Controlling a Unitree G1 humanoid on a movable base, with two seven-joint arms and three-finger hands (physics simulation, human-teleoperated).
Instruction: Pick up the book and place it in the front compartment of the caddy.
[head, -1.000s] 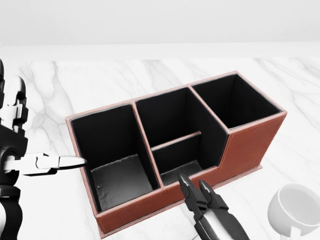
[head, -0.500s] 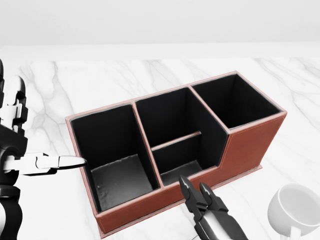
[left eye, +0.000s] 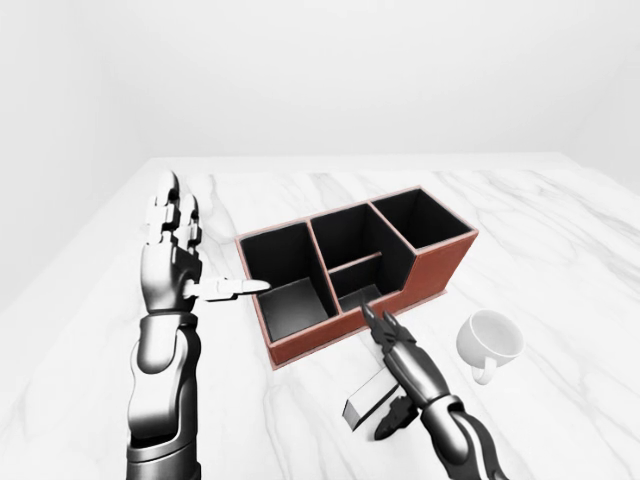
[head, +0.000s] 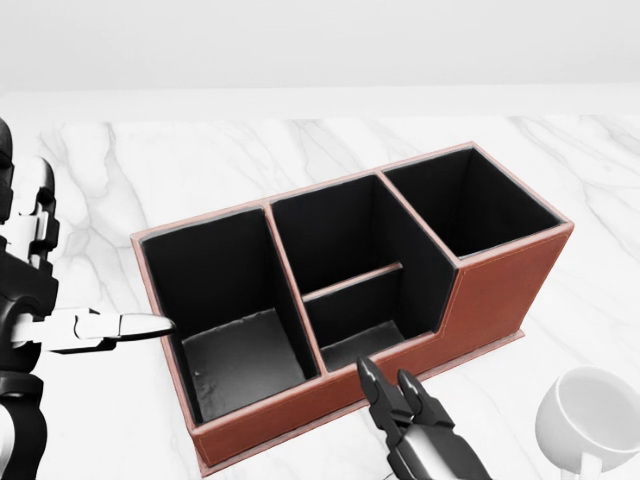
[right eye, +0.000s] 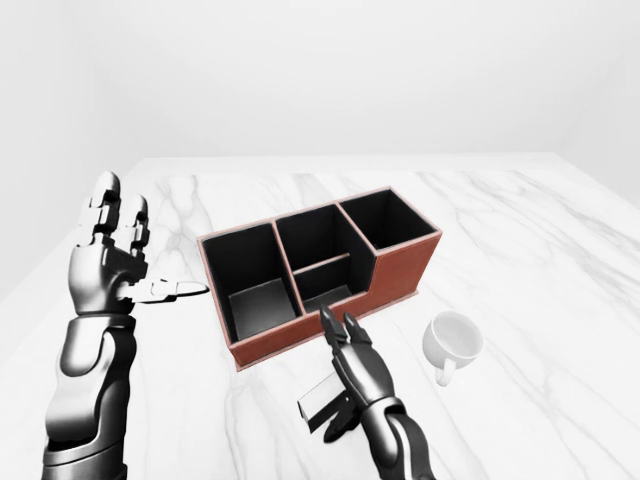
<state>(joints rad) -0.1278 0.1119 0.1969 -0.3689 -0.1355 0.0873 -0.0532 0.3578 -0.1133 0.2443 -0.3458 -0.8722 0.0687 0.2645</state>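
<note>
- Left-eye view is showing the thin, pale-edged book (left eye: 368, 397) lying flat on the white marble desk (left eye: 560, 250), at six o'clock from the brown leather three-section caddy (left eye: 352, 270).
- Gripping well is requiring the right hand (left eye: 398, 385), now straddling the book with its fingers parted, to close firmly before lifting.
- Left hand (left eye: 172, 255) is standing spread, empty, at nine o'clock from the caddy.

The caddy (left eye: 355, 275) sits on the tabletop (left eye: 560, 210), running from the left-eye view's lower left to upper right. The book (left eye: 372, 396) lies on the tabletop just below the caddy, under my right hand (left eye: 405, 365). The cup (left eye: 489, 340) stands to the right of the book, near the caddy. My left hand (left eye: 172, 255) is left of the caddy, one finger reaching its left wall.
</note>
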